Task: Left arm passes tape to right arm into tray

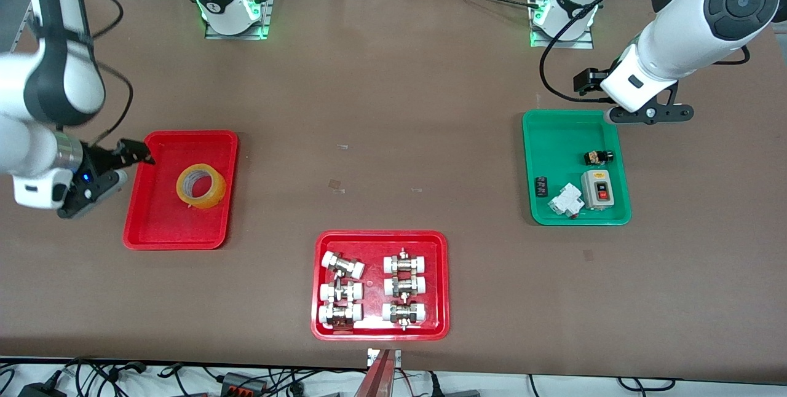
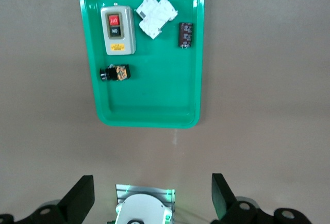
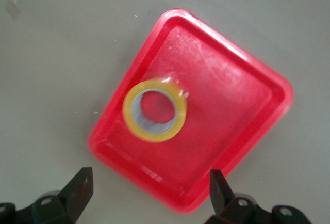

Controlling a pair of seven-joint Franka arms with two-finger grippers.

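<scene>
The yellow tape (image 1: 201, 185) lies flat in the plain red tray (image 1: 154, 225) at the right arm's end of the table. It also shows in the right wrist view (image 3: 154, 109), inside the tray (image 3: 232, 105). My right gripper (image 1: 125, 168) is open and empty, well above the tray's edge and beside the tape, not touching it; in its own view (image 3: 149, 189) the fingers stand wide apart. My left gripper (image 1: 652, 113) is open and empty, up over the table by the green tray's corner; in its own view (image 2: 152, 198) nothing is between the fingers.
A green tray (image 1: 553, 139) at the left arm's end holds a switch box (image 1: 597, 189), a white breaker (image 1: 567, 200) and small parts. A red tray (image 1: 381, 238) of white-capped metal fittings sits nearest the front camera. The arm bases (image 1: 229, 10) stand along the table's farthest edge.
</scene>
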